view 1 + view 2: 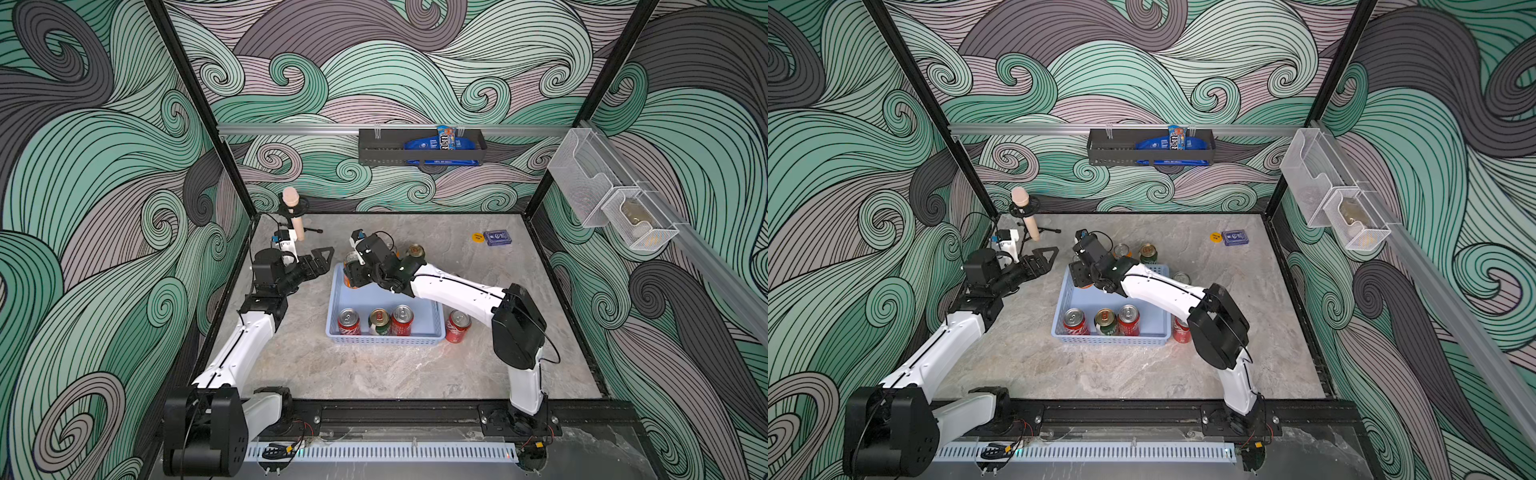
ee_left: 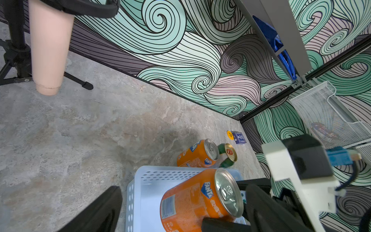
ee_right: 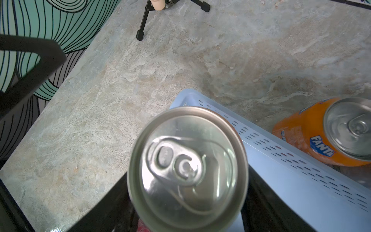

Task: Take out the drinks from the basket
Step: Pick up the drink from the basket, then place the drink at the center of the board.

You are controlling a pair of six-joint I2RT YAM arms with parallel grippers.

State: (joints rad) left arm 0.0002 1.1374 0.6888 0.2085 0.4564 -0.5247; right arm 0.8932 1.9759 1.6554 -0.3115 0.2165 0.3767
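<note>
Closest to the right wrist camera sat the silver top of an orange can [image 3: 188,168], filling the middle of that view, with dark fingers hugging it on both sides. So the right gripper [image 1: 355,275] was clamped on this can and carried it roughly upright, claw coming at it from above at a slant. It stood at the far-left corner of the basket [image 1: 386,340]. Whether its base had cleared the rim could not be made out.

The coming move turned on that corner. Two perforated walls met just beside the can, and bare table lay beyond the left one. I judged a straight rise along the can's axis was needed before any sideways carry, or the base might catch the wall and drag the basket.

Three more cans stood in the basket's near row: a red can [image 1: 348,322], a gold-topped can [image 1: 379,322] and a second red can [image 1: 402,320]. They were well apart from the claw.

Outside, another orange can [image 2: 197,154] and a green can [image 2: 227,155] stood just behind the far wall. That made the left side look the freer way out.

Nearer that corner, the left gripper [image 1: 320,262] hung beside the basket with its jaws apart, holding nothing, while the right arm reached across the basket.
</note>
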